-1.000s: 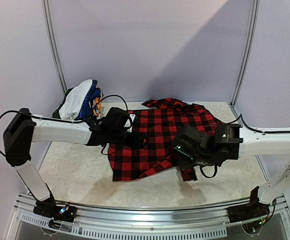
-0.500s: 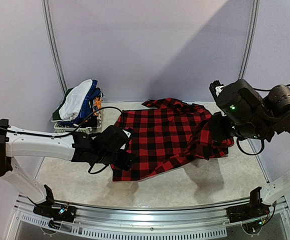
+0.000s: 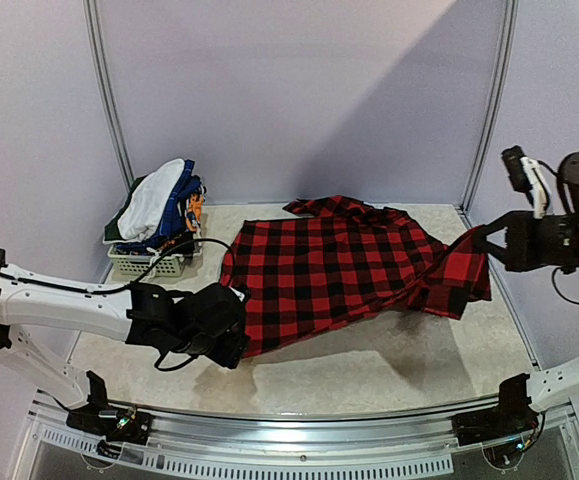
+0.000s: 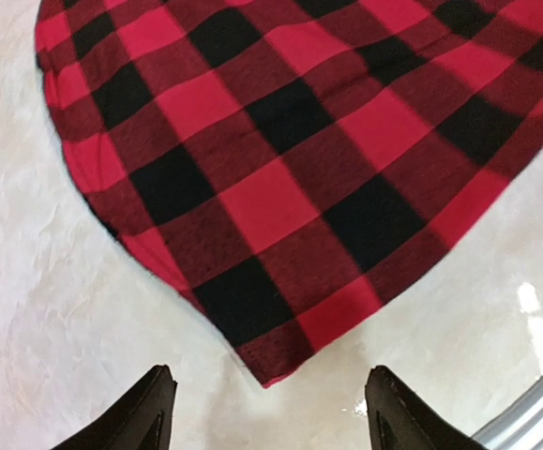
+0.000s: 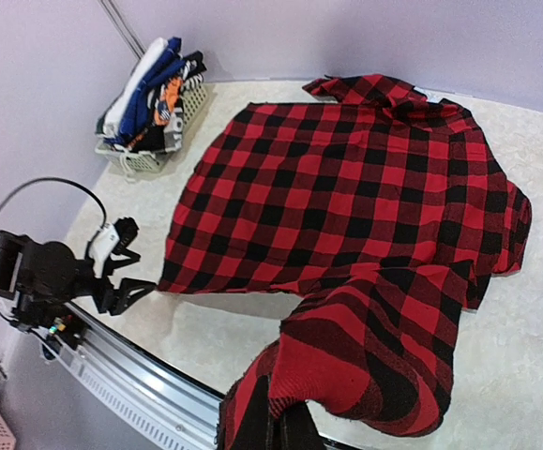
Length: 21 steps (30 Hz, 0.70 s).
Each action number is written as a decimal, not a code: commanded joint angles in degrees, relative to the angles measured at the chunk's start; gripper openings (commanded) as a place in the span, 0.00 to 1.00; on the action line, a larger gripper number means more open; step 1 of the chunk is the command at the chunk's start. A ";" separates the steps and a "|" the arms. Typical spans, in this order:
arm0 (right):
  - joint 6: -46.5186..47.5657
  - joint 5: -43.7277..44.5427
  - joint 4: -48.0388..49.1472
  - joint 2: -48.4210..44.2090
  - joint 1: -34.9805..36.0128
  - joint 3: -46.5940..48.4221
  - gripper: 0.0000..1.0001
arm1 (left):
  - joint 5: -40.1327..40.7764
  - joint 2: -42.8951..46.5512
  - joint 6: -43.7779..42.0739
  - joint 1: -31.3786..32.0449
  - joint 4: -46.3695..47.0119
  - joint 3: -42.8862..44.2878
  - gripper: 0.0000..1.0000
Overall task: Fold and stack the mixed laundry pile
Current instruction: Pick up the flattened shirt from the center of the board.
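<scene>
The red-and-black plaid shirt (image 3: 339,262) lies spread across the middle of the table, also seen as the plaid shirt (image 5: 365,187) in the right wrist view. My right gripper (image 3: 485,241) is shut on its right side and holds that part raised above the table; bunched plaid cloth shows between the right gripper's fingers in its own view. My left gripper (image 4: 269,420) is open, low over the table, its fingertips either side of the shirt's near-left corner (image 4: 266,375), which lies just ahead of them untouched. The rest of the laundry pile (image 3: 159,205) is heaped at the back left.
A small white lattice basket (image 3: 147,264) under the heap stands at the back left by the wall. A metal rail (image 3: 289,445) runs along the near edge. Vertical frame posts (image 3: 106,90) rise at the back corners.
My right arm swung from the middle out to the right and upward, dragging the shirt's right side with it. My left arm drew back toward the near left, and its jaws narrowed a little.
</scene>
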<state>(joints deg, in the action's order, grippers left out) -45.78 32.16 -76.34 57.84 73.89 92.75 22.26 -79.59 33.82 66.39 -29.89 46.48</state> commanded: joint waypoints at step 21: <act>-4.76 -5.54 -9.11 -10.30 0.42 -21.45 0.00 | 4.10 -7.11 7.06 2.97 -2.98 -1.95 0.56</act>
<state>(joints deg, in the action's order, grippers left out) -50.92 25.28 -76.93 48.31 73.89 72.23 24.01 -86.30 37.85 68.75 -28.69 44.10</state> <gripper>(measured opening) 0.019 0.574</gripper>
